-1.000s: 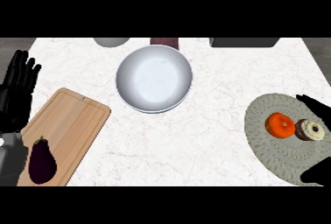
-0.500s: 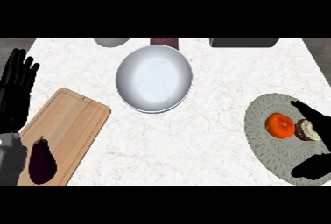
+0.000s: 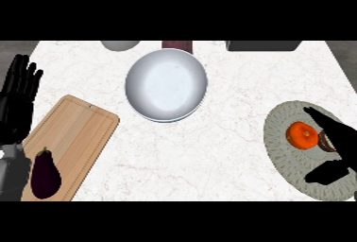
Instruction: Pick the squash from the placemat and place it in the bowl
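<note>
Head view: the squash (image 3: 301, 135) lay on the placemat (image 3: 286, 160) at the right. The right hand (image 3: 339, 133) hovered just beside it, fingers straight, thumb apart, holding nothing. The left hand (image 3: 17, 101) rested open at the left edge. Step in hand: approach. The next move likely called for closing round the squash, then carrying it far-left to the bowl (image 3: 166, 85)

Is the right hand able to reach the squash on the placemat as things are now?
Probably yes: the right hand is open over the placemat, close beside the squash, though another item lies between them.
</note>
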Controlling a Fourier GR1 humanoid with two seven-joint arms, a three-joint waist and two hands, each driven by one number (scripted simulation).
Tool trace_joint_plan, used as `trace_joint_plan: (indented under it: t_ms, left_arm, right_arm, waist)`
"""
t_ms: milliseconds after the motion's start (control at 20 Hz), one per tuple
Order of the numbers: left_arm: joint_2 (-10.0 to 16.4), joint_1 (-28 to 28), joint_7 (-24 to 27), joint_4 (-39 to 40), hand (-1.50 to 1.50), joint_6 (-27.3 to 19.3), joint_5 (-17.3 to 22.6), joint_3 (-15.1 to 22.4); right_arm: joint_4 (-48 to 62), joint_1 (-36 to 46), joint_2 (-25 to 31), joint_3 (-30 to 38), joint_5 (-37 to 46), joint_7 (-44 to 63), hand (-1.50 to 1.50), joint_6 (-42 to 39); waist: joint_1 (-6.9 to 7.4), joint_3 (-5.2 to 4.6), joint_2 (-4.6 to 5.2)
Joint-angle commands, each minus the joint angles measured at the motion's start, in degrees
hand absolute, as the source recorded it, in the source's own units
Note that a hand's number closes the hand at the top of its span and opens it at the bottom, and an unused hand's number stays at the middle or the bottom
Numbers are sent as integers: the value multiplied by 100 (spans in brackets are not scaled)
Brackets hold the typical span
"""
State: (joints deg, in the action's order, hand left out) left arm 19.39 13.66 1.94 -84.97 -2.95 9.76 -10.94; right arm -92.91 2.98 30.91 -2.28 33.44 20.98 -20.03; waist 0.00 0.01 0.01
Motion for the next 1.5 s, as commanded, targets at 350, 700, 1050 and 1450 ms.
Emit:
trace_joint_plan:
  t_ms: [350,700,1050,1450]
  left_arm:
    - [-106,240,-188,55,0,51,-194,-59]
    - [-153,-81,-29,-108,0,331,9,-313]
    - [-270,-169,-88,-234,0,282,-246,-154]
    - [-186,-99,-62,-108,0,361,-129,-386]
  right_arm:
    - [1182,402,-495,36,900,-605,-150,184]
    - [1409,374,-698,292,1090,-770,-150,239]
    - [2333,865,-795,488,1331,-769,-150,279]
    - [2127,749,-842,463,1590,-1311,150,873]
  waist:
    - [6,0,2]
    - [2,-1,-2]
    - [12,-1,-1]
    - [-4,-2,-7]
